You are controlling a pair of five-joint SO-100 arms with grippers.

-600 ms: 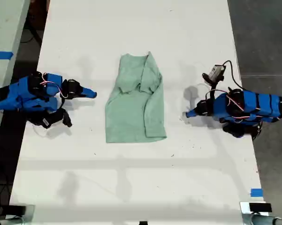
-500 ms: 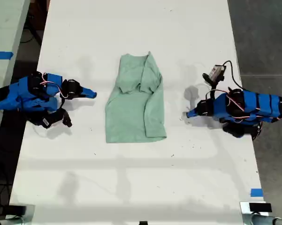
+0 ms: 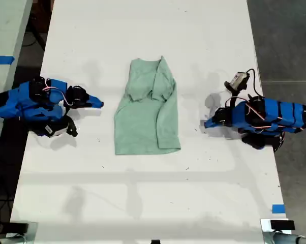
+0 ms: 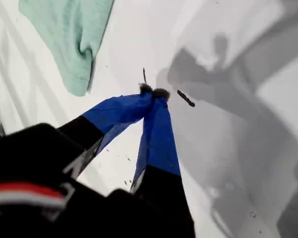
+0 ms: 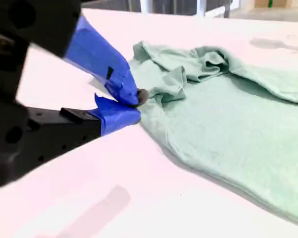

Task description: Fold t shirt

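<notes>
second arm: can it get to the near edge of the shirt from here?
Probably yes. My second tool sits shut just short of the t shirt, with only bare table between them. It would need to open first.

Bright, even overhead light; soft grey shadows cross the white surface (image 3: pixel 143 203) beyond the jaws, whose dark housings blur up close.

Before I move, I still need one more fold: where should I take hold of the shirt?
Take the bottom hem, coming from the exterior view's bottom: the shirt lies flat as a long strip, sleeves already folded in, so lifting the hem halves it.
</notes>
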